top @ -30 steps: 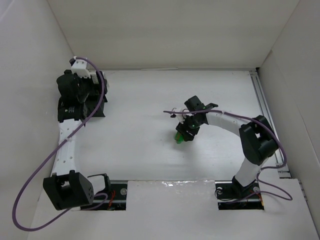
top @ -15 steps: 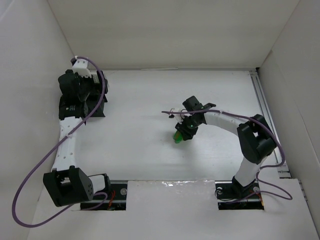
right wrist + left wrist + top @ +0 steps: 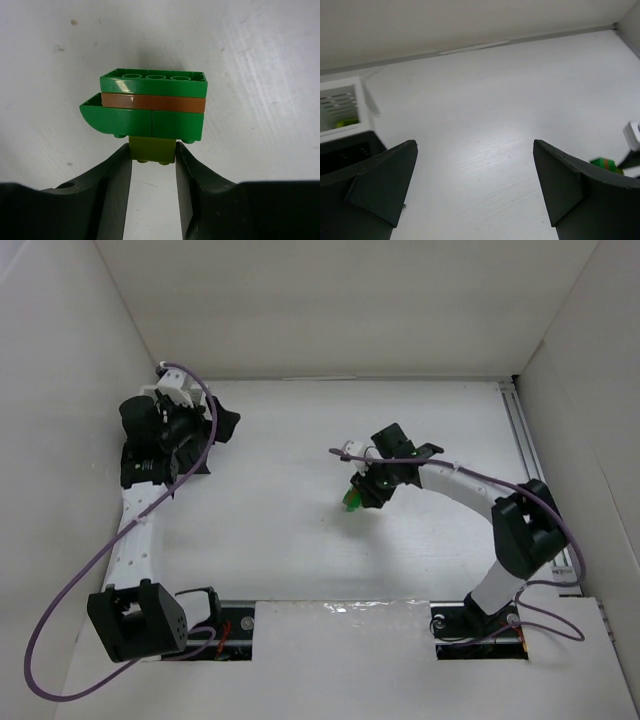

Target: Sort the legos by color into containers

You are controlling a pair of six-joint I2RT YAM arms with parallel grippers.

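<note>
A small stack of legos has a green brick on top, an orange plate, two green bricks, then a yellow-green brick. My right gripper is shut on that yellow-green brick, with the stack sticking out beyond its fingertips. From above, the stack is near the table's middle, at the right gripper. My left gripper is open and holds nothing. It hovers beside the containers, and one compartment holds a yellow-green lego. The left arm hides most of the containers from above.
White walls close in the table on the left, back and right. A metal rail runs along the right side. Purple cables loop from both arms. The lego stack also shows at the right edge of the left wrist view.
My right gripper has closed on the yellow-green brick and shifted slightly towards the back with the stack. The left gripper has swung to the right, off the containers.
</note>
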